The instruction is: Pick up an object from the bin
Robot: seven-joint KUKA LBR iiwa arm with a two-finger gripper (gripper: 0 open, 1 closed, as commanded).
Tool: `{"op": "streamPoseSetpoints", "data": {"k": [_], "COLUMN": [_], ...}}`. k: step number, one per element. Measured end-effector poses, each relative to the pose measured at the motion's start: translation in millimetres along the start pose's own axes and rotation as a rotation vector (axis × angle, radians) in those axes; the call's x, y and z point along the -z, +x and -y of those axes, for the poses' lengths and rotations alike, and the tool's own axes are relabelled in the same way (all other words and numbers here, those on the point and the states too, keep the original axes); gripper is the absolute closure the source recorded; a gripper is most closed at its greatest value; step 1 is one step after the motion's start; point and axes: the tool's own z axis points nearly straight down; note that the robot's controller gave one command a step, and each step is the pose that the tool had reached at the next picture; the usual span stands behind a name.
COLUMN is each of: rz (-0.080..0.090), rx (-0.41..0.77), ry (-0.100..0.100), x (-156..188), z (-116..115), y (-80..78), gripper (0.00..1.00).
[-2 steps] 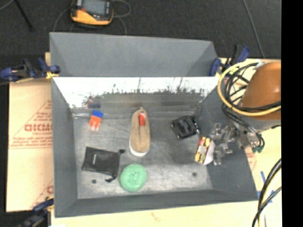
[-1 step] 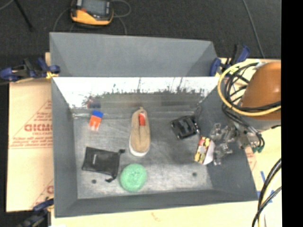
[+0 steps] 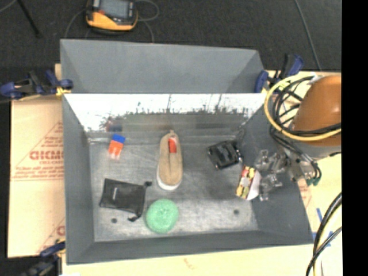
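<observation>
Jaws' state unclear, beside yellow-red packet by bin right wall, black object near, tan shoe beyond

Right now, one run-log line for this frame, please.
end effector: right side of bin | beside: yellow-red-white packet | hold: unconfirmed

The end effector sits low at the right side of the grey metal bin, close against a small yellow-red-white item at the foot of the right wall. Whether it grips that item cannot be told. Just left of it, slightly farther back, lies a black clip-like object. In the middle, a tan shoe with red inside points toward the front wall. An orange-and-blue block lies at back left. A black pouch lies at front left, with a green round scrubber just beside it.
</observation>
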Motion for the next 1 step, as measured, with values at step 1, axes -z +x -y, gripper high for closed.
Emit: {"op": "streamPoseSetpoints", "data": {"k": [1], "rz": [0.001], "rx": [-0.001], "ry": [0.001], "x": [80.9], "z": [4.9], "y": [-4.3], "gripper": [1.0]}}
